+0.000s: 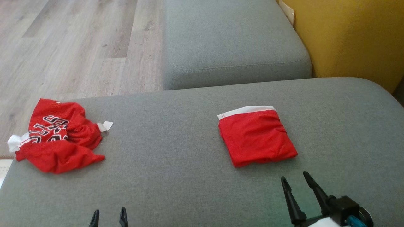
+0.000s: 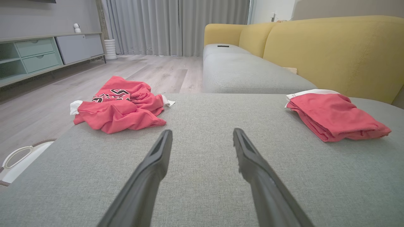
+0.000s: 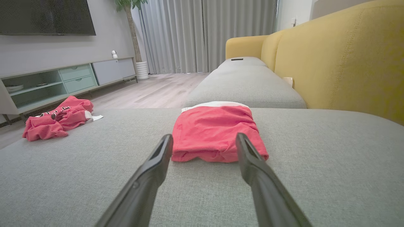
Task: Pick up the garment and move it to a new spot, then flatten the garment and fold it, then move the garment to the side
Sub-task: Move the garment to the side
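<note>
My L gripper (image 1: 109, 209) and R gripper (image 1: 293, 175) are both spread, empty. R faces the folded garment (image 1: 257, 135); near edge prob. multi-layer, can't count. Go low, pinch all so fold holds.

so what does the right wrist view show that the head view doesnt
The right wrist view adds the room behind: a dark TV, a pale green cabinet, grey curtains, a potted plant and a small dark object on the far seat cushion.

The head view adds the left gripper, open at the lower left.

Both share the folded red garment, the crumpled red jersey, the near grey cushion they lie on, the yellow sofa back, the wood floor and the open right gripper.
</note>
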